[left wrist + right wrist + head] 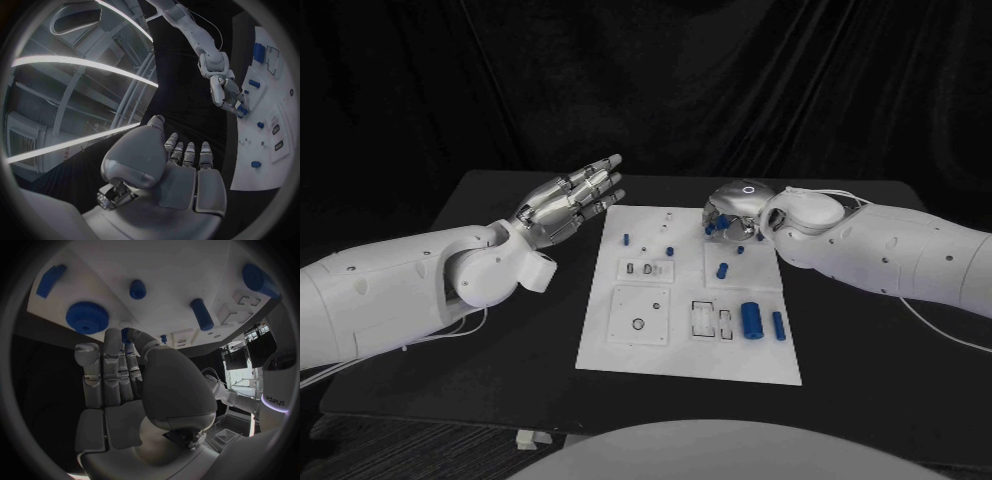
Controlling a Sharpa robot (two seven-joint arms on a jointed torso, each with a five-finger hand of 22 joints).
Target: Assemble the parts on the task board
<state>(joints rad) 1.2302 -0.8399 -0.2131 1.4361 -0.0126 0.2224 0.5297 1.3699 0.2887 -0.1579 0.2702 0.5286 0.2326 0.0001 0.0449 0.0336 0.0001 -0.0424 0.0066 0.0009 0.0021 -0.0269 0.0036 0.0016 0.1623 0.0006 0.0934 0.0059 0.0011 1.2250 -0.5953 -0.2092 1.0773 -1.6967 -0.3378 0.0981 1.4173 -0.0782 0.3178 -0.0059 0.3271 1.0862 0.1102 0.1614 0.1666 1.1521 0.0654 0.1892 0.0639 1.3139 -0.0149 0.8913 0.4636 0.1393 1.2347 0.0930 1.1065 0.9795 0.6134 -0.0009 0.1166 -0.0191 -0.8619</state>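
The white task board lies in the middle of the black table. My right hand hovers over its far right corner. Its thumb and a finger pinch a small blue part, which is also seen at the right hand's fingertips. A blue gear sits on the board just beside those fingers. My left hand is raised off the board's far left corner, fingers straight and spread, holding nothing. Several blue pegs stand on the board, among them a small one and a thick cylinder.
White rectangular slots and a square plate with a hole occupy the board's near half. Bare black tabletop lies right of the board, and more lies on its left. A dark curtain hangs behind the table.
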